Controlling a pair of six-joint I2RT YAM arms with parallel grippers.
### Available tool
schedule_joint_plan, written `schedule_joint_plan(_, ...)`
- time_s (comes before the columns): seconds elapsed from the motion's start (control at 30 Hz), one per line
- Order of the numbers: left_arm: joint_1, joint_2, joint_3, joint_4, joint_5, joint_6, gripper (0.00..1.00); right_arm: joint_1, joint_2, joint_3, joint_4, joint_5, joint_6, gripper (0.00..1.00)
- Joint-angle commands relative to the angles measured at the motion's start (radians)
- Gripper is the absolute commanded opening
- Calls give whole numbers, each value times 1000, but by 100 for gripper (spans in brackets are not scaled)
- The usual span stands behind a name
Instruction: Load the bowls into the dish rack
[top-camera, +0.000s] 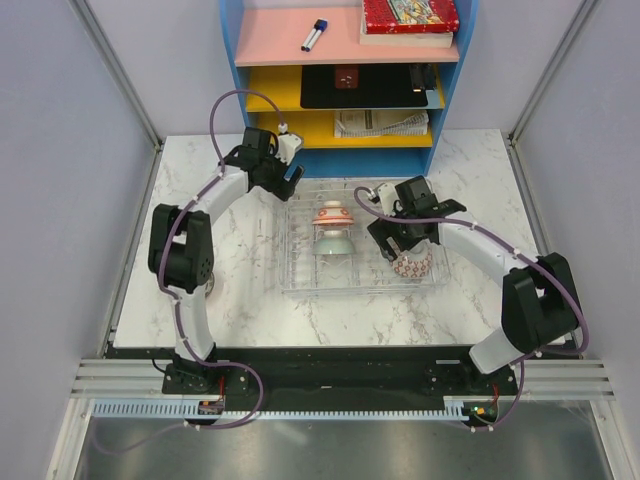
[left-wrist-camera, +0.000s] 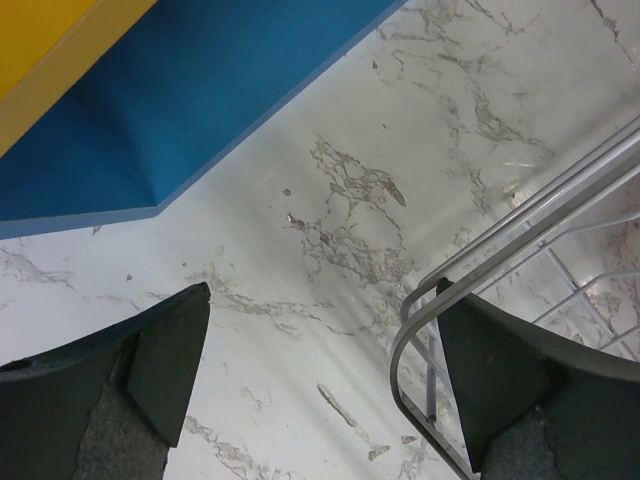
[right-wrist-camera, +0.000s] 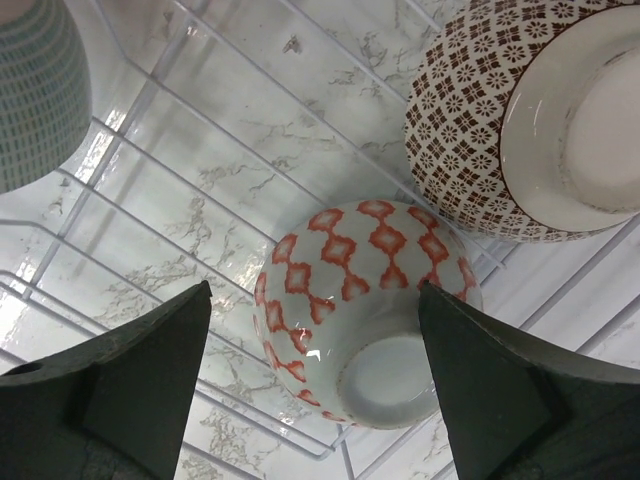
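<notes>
Where the left claw (top-camera: 290, 178) sat: over bare marble table (top-camera: 240, 290), between the blue shelf (left-wrist-camera: 200, 100) and the rack's far-left corner.
Left claw state: fingers (left-wrist-camera: 165, 350) spread wide with nothing between them, so fully released. The wrist cam had the rack rim (left-wrist-camera: 420, 310) just beside the right-hand finger.
Rack (top-camera: 300, 270): metal wire, mid-table in front of the shelf, all the bowls I could see were inside it.
Striped bowl (top-camera: 332, 213): orange-red and white, middle of the rack, just behind the green one.
Green bowl (top-camera: 332, 242): right up against the striped bowl. Couldn't tell if they touched.
Right claw (top-camera: 405, 243): hung over the rack's right end, fingers (right-wrist-camera: 150, 370) spread wide, not gripping anything.
Diamond bowl (right-wrist-camera: 360, 300): white with orange-red diamonds, bottom up on the rack ribs, right under the gap between those fingers.
Brown bowl (right-wrist-camera: 470, 130): brown flower pattern, tipped on its side just beside the diamond bowl, white underside showing.
</notes>
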Motion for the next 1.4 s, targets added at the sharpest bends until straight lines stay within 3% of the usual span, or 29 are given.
schedule_joint_plan(0.0, 10, 48, 76, 57, -139, -23, 100, 1, -46, -47, -119, -62, 28, 90)
schedule_joint_plan(0.3, 10, 66, 116, 30, -122, -40, 100, -1, -36, -29, -124, -7, 10, 92)
schedule_joint_plan(0.5, 10, -7, 38, 31, -83, -38, 100, -24, 43, 31, -103, 23, 27, 92)
schedule_joint_plan(0.63, 11, -49, -25, 36, -102, -23, 100, -26, 58, 37, -136, -35, 30, 90)
schedule_joint_plan(1.0, 13, -119, -50, 46, -83, -54, 100, -27, -49, 45, -244, -128, -27, 89)
schedule_joint_plan(1.37, 16, -217, -7, -12, -51, -60, 100, -26, -123, 215, -242, -100, -83, 96)
